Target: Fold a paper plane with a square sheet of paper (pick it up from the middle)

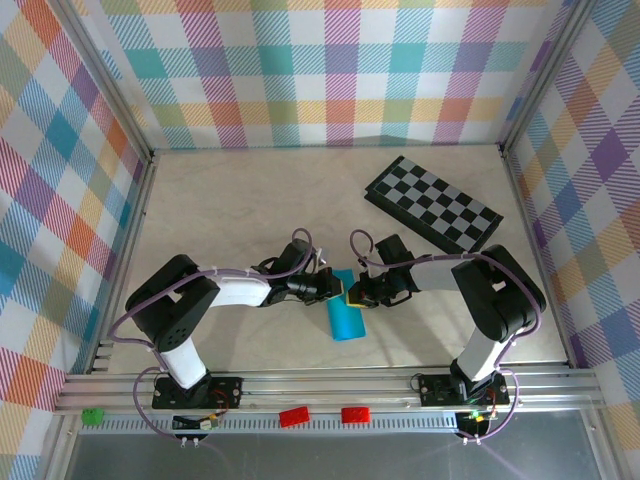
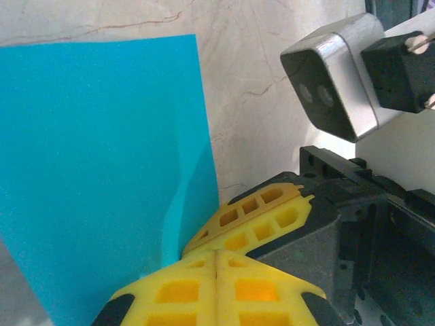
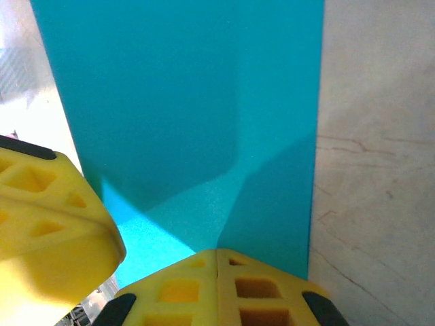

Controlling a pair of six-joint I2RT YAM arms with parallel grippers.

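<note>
**Top external.** One thin cyan-blue sheet of paper (image 1: 346, 320) was noted near the table's middle, between the two arms, seen as a narrow strip running toward the near edge. The left gripper (image 1: 334, 289) and right gripper (image 1: 356, 293) met tip to tip at its far end. One black-and-grey checkered board (image 1: 432, 205) lay well apart, far right. Two small red blocks (image 1: 294, 416) and one green block (image 1: 93, 416) were counted on the front rail.

**Left wrist.** The left gripper (image 2: 216, 285) was seen clenched, yellow pads seam to seam, with the sheet (image 2: 102, 156) lying unpinched below, where a soft crease ran under the tips. The right gripper's yellow fingers (image 2: 251, 217) were pressed against it.

**Right wrist.** The right gripper (image 3: 217, 285) was clenched on the sheet (image 3: 190, 102), a shallow crease converging at the tips.

**Handling.** The paper was judged very light, limp, smooth and easily crumpled or torn. Edge pinches close together were judged suitable, with gentle tension.
</note>
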